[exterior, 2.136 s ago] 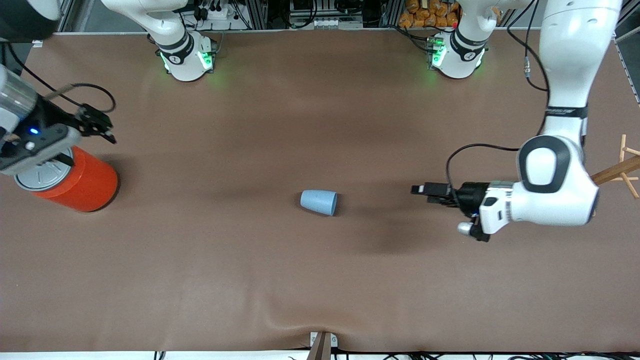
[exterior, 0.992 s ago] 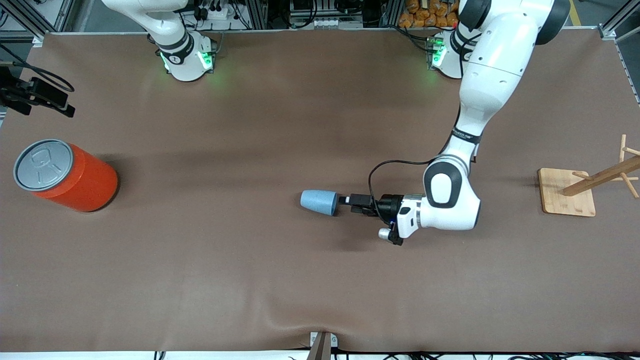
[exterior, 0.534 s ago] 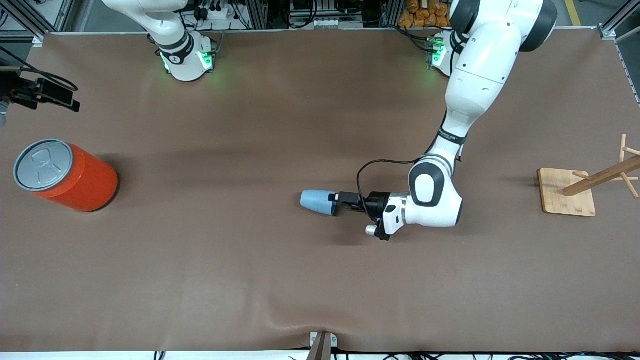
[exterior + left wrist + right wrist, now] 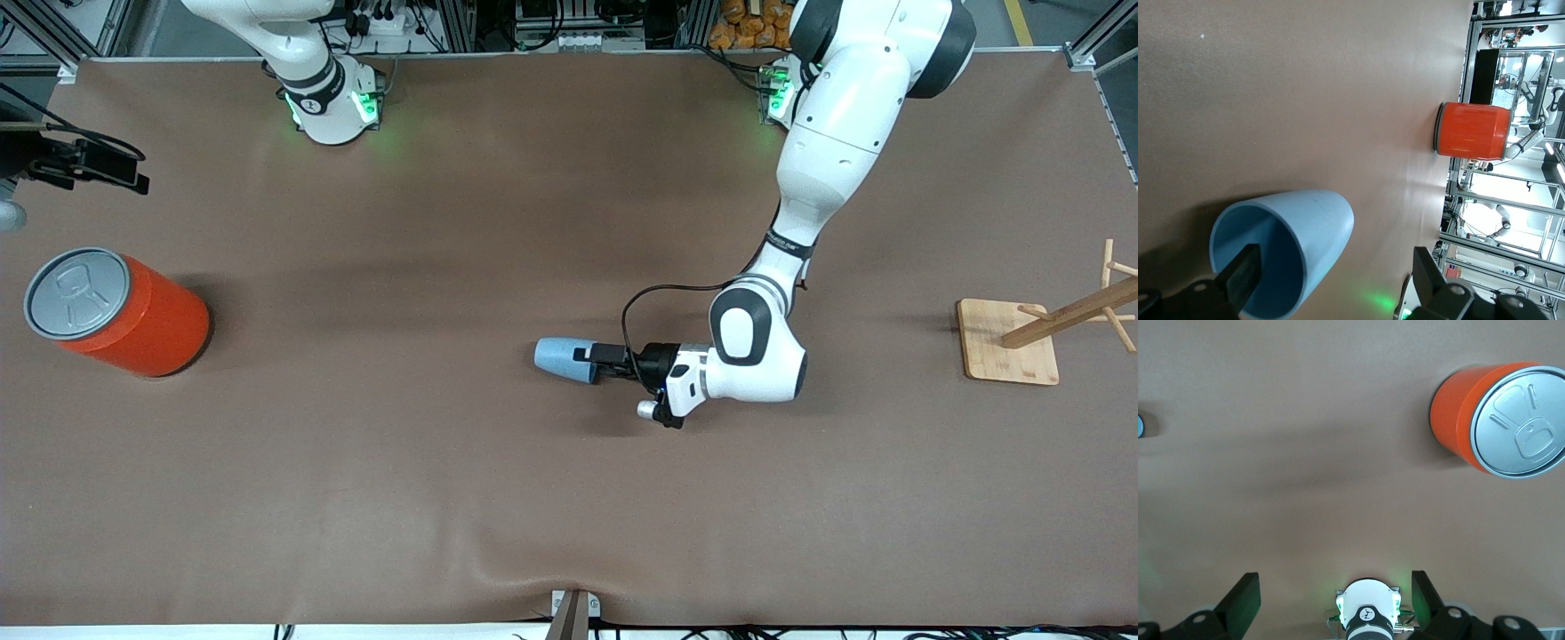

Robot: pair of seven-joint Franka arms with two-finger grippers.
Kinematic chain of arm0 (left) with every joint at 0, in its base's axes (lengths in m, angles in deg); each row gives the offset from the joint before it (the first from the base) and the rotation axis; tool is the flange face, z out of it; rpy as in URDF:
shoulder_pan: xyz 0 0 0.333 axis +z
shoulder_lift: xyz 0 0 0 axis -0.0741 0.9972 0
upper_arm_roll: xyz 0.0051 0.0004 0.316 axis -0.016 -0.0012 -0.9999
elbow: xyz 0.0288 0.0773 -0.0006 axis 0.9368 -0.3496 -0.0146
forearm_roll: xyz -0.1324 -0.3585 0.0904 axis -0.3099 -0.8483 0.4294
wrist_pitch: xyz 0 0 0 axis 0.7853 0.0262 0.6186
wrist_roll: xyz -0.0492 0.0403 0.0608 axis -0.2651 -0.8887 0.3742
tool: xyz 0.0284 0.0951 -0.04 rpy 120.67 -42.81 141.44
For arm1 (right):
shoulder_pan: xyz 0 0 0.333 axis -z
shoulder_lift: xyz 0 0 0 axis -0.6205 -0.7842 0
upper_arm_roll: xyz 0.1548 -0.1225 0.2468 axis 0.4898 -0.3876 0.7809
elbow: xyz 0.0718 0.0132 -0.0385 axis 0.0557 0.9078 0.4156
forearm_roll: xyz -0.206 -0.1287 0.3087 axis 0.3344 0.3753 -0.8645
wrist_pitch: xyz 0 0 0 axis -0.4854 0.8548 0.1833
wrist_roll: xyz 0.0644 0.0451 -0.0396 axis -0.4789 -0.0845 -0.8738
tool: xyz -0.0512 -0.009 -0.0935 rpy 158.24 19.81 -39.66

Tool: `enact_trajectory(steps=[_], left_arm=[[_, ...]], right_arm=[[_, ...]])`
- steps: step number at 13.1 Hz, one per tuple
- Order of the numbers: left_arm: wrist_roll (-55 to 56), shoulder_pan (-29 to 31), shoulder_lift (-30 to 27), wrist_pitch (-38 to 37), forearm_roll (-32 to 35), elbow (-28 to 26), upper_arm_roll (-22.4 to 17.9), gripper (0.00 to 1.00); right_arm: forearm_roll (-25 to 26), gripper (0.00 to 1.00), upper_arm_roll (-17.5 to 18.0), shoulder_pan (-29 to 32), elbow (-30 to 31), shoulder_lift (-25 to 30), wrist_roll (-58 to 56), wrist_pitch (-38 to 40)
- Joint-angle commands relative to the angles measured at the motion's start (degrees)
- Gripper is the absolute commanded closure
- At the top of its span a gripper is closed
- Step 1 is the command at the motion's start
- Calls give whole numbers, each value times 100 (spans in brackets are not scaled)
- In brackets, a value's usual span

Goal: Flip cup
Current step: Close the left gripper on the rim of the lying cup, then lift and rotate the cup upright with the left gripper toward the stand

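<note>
A: What did you have in the front view?

B: You had the cup (image 4: 560,358) lying on its side about mid-table, its mouth turned toward the left arm's end. Your left gripper (image 4: 582,356) was low at that mouth, one dark finger lying over the rim. The orange can (image 4: 120,311) stood upright well apart, at the right arm's end, and the wooden rack (image 4: 1040,333) stood at the left arm's end. Your right gripper (image 4: 93,164) waited up in the air at the right arm's end of the table; from there you could not tell how its fingers stood.

A: And the left wrist view?

B: There you saw the cup (image 4: 1288,250) close up, its hollow facing the camera. The left gripper (image 4: 1335,283) was spread wide: one finger (image 4: 1241,280) sat inside the mouth, the other outside the wall, apart from it. So the wall lay between the fingers, and nothing was clamped. The can (image 4: 1471,130) showed farther off.

A: The right wrist view?

B: Your right gripper (image 4: 1331,600) was spread wide too and carried nothing. It looked down on the can (image 4: 1501,420) with its grey lid, and a sliver of the cup (image 4: 1141,425) showed at the frame's edge
</note>
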Motion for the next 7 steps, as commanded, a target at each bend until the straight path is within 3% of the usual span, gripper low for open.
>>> enact_trajectory(steps=[1,2,3,5,6,7], left_arm=[[-455,-174,201,208,-467,160,-31,0],[-589,-262,245,235,-643,152,-40,5],[-608,-306,246,235,-654,152,-49,41],[-608,-289,202,235,-654,134,-49,89],[-651,-254,193,235,-628,117,-49,100],[-817,-210,184,235,-601,108,-57,100]], right_arm=[[30,0,40,249,-78,-40,2,79],[30,0,40,284,-87,-40,19,70],[39,0,40,302,-87,-40,19,44],[48,0,40,434,-105,-40,-16,26],[74,0,40,443,-96,-40,-16,26],[83,0,40,460,-70,-40,-24,26]])
